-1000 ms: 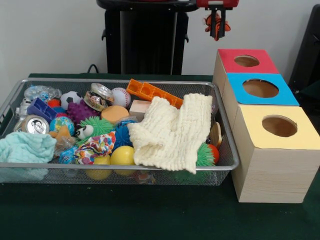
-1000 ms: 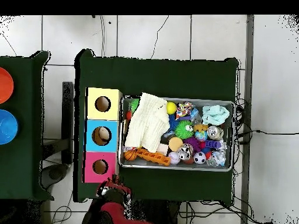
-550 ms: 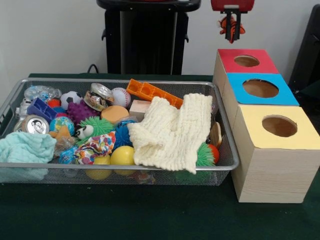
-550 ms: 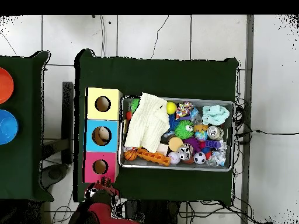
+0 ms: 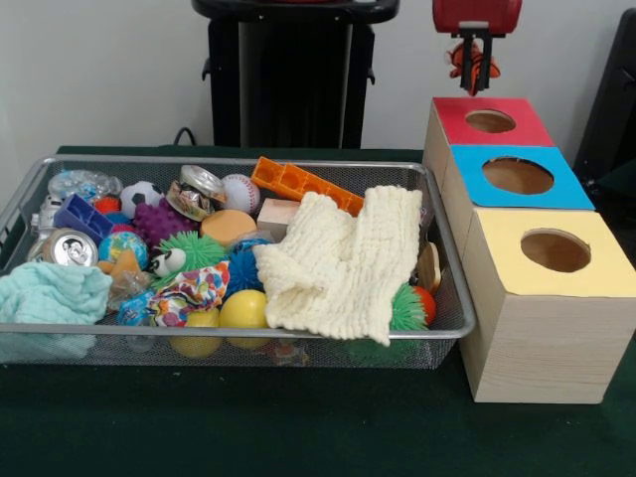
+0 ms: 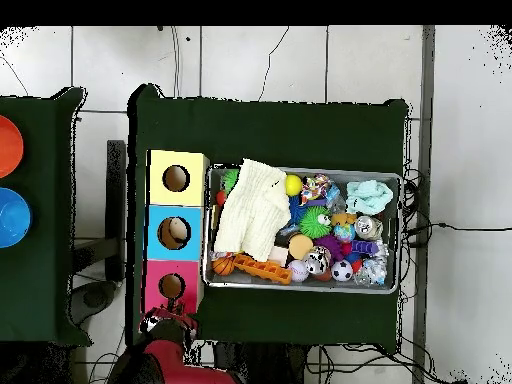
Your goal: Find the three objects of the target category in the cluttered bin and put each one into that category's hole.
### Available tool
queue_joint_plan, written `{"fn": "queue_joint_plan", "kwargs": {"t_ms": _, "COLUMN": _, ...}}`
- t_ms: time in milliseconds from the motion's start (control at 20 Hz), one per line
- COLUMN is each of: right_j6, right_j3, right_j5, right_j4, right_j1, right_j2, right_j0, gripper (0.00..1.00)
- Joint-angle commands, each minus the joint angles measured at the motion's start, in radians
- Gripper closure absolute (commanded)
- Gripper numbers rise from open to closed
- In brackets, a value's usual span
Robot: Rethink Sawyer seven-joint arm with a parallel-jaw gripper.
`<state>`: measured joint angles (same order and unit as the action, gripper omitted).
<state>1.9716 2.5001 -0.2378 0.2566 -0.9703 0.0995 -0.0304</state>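
Observation:
My gripper [image 5: 474,76] hangs at the top right, shut on a small orange and white toy [image 5: 489,66], just above and behind the red box's hole [image 5: 490,121]. In the overhead view the gripper [image 6: 166,322] sits just below the red box [image 6: 155,275], close to its hole [image 6: 171,287]. The wire bin [image 5: 248,330] to the left is full of clutter: balls, spiky toys, a can [image 5: 70,248] and an orange brick [image 5: 303,185]. A cream cloth [image 5: 343,260] covers the bin's right part and hides what lies under it.
Three wooden boxes stand in a row beside the bin, with red, blue [image 5: 571,191] and yellow [image 5: 497,238] tops, each with a round hole. A teal cloth [image 5: 50,293] lies in the bin's front left corner. Another table with orange and blue bowls [image 6: 8,215] shows at the overhead view's left.
My gripper has carried the orange toy sideways and slightly down, from beside the bin's far corner to above the red box's far edge. Nothing in the bin moved.

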Motion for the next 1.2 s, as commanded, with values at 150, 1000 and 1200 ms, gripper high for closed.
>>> {"fn": "queue_joint_plan", "kwargs": {"t_ms": 150, "right_j6": 0.15, "right_j3": -0.19, "right_j5": 0.157, "right_j4": 0.118, "right_j1": -0.017, "right_j2": -0.048, "right_j0": -0.008, "gripper": 1.0}}
{"fn": "queue_joint_plan", "kwargs": {"t_ms": 1000, "right_j6": 0.153, "right_j3": -0.301, "right_j5": 0.123, "right_j4": 0.152, "right_j1": 0.108, "right_j2": -0.091, "right_j0": -0.076, "gripper": 1.0}}
{"fn": "queue_joint_plan", "kwargs": {"t_ms": 1200, "right_j6": 0.148, "right_j3": -0.316, "right_j5": 0.099, "right_j4": 0.124, "right_j1": 0.144, "right_j2": -0.084, "right_j0": -0.058, "gripper": 1.0}}
